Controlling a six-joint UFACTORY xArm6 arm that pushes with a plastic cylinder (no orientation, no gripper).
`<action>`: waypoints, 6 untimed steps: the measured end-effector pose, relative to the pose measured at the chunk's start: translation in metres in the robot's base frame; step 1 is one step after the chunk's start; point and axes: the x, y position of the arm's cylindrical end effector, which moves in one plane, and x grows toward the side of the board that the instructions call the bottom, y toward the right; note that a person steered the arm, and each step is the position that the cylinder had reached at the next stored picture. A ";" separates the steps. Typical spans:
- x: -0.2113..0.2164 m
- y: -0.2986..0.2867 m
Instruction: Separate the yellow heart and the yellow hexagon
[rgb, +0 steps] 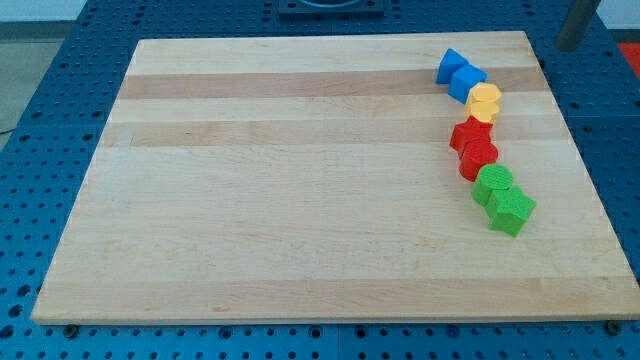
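Observation:
Two yellow blocks touch each other near the board's right edge: an upper one (487, 95) and a lower one (480, 110). I cannot tell which is the heart and which the hexagon. They sit in a curved chain of touching blocks. Two blue blocks (452, 66) (467, 81) are above them. Two red blocks (468, 133) (479, 157) and two green blocks (493, 183) (511, 210) are below. A grey rod-like shape stands at the view's top right, off the board. Its lower end, my tip (567, 46), is well up and right of the yellow blocks.
The wooden board (300, 200) lies on a blue perforated table (30, 150). The chain of blocks runs close to the board's right edge. A dark fixture (330, 6) shows at the view's top centre.

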 end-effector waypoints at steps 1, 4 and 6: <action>0.011 0.000; 0.110 -0.039; 0.111 -0.103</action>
